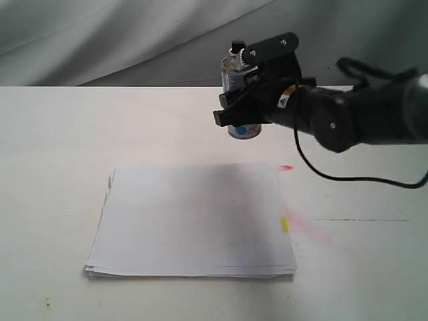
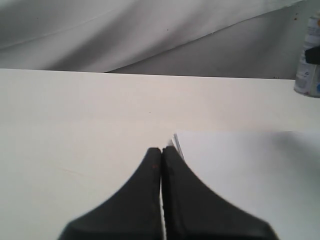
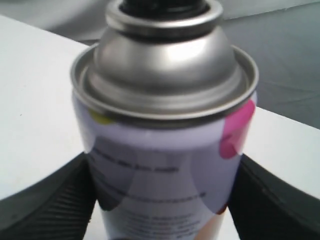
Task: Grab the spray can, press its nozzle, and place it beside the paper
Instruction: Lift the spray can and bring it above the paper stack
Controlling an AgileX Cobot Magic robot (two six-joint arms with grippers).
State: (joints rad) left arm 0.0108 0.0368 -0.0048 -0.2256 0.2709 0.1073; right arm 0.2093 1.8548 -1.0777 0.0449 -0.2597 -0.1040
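Observation:
The silver spray can (image 1: 244, 130) stands upright behind the far right corner of the paper (image 1: 194, 221). My right gripper (image 1: 235, 110) is shut on its body, fingers (image 3: 45, 210) pressing both sides of the printed label. The can (image 3: 165, 150) fills the right wrist view, with the black nozzle (image 3: 162, 5) on the domed shoulder. Whether the base touches the table I cannot tell. The nozzle (image 1: 236, 47) sticks up above the gripper. My left gripper (image 2: 161, 150) is shut and empty, over a corner of the paper (image 2: 250, 165); the can (image 2: 310, 70) shows far off.
The paper's yellow tab (image 1: 285, 225) is on its right edge. A red mark (image 1: 286, 168) and a pink stain (image 1: 311, 227) lie on the white table right of the paper. A black cable (image 1: 321, 170) hangs under the right arm. Grey cloth (image 1: 100, 40) backs the table.

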